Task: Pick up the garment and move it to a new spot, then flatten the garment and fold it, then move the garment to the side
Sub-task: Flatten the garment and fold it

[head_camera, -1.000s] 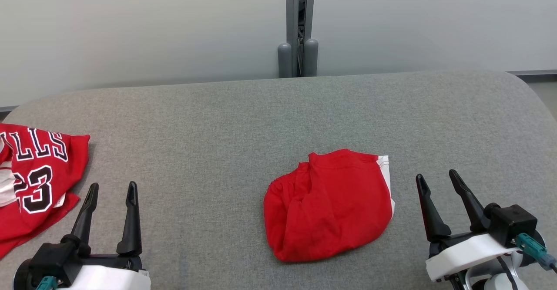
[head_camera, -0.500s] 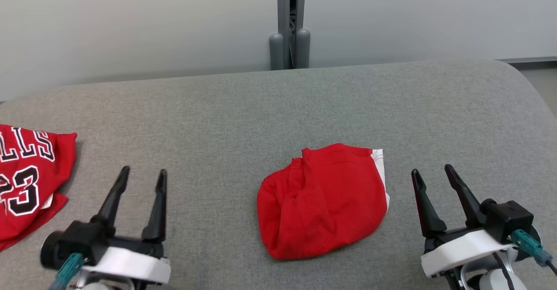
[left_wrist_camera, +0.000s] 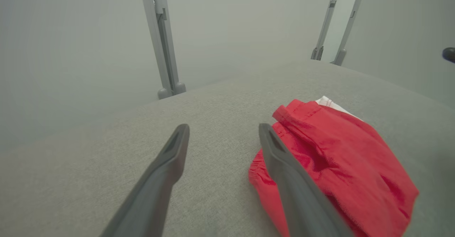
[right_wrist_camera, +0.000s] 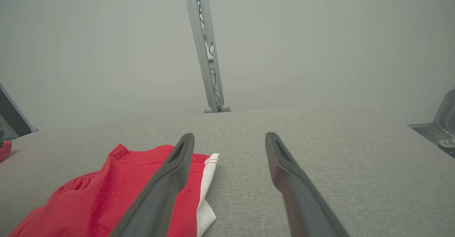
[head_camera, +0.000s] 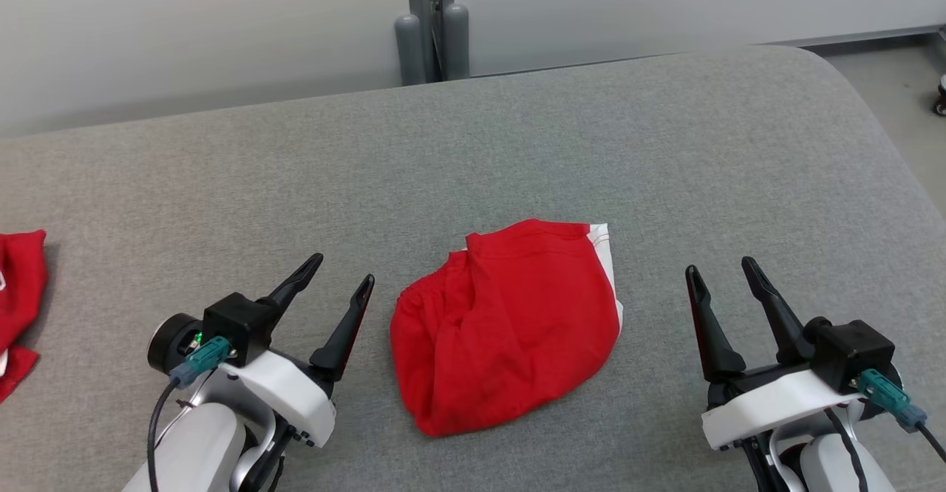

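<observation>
The crumpled red garment point(head_camera: 506, 326) (white trim on its right edge) lies on the grey padded surface point(head_camera: 517, 145), centre and near. The left gripper point(head_camera: 343, 268) is just left of it, jaws spread and empty; the right gripper point(head_camera: 719, 266), equally spread, stands apart on its right. A red cloth point(head_camera: 18, 285), perhaps a jersey, lies far left.

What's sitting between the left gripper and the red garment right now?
Nothing: in the head view only a narrow bare strip of grey surface separates the open left gripper from the red garment.
</observation>
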You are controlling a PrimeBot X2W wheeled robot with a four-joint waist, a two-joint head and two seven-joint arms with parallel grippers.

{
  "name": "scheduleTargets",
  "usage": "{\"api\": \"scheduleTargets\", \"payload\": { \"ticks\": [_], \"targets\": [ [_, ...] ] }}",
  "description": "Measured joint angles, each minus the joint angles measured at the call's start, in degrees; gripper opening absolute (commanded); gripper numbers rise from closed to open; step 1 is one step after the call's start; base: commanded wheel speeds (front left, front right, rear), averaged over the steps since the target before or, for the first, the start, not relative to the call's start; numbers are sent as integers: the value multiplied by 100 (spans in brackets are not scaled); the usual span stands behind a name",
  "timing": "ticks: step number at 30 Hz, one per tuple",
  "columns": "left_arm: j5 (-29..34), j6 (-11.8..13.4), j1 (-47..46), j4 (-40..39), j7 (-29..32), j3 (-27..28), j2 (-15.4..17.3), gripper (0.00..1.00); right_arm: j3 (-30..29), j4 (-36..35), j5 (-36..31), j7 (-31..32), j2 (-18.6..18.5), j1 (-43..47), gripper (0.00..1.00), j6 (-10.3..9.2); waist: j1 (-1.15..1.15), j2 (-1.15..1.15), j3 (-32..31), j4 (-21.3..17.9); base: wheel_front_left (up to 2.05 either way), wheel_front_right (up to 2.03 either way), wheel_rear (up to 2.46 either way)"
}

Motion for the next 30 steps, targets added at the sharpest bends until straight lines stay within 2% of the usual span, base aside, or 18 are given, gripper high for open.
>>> {"api": "scheduleTargets", "payload": {
  "ticks": [5, 13, 25, 26, 27, 28, 29, 30],
  "targets": [
    [-609, 0, -542, 590, 26, -821, 155, 100, 49, 62, 15, -35, 11, -101, 100, 0, 0, 0, 170, -215, 0, 0, 0],
    [-1218, 0, -1260, 1389, 46, -2064, 352, 100, 99, 183, 38, -111, 24, -203, 100, 0, 0, 0, 310, -527, 0, 0, 0],
    [-2170, 0, -1880, 2198, 142, -3386, 316, 100, 148, 256, 65, -159, 30, -253, 100, 0, 0, 0, 349, -712, 0, 0, 0],
    [-2238, 0, -1908, 2253, 140, -3465, 302, 91, 153, 259, 65, -164, 30, -258, 100, 0, 0, 0, 350, -719, 0, 0, 0],
    [-2323, 0, -1937, 2297, 142, -3542, 292, 49, 158, 261, 65, -166, 31, -266, 100, 0, 0, 0, 350, -725, 0, 0, 0],
    [-2392, 0, -1974, 2332, 137, -3623, 283, 30, 163, 263, 65, -169, 31, -270, 100, 0, 0, 0, 347, -728, 0, 0, 0],
    [-2454, 0, -2010, 2352, 94, -3682, 274, 0, 157, 264, 65, -170, 31, -270, 100, 0, 0, 0, 344, -727, 0, 0, 0],
    [-2529, 0, -2046, 2373, 64, -3738, 266, 0, 154, 265, 64, -170, 31, -269, 100, 0, 0, 0, 340, -723, 0, 0, 0]
  ]
}}
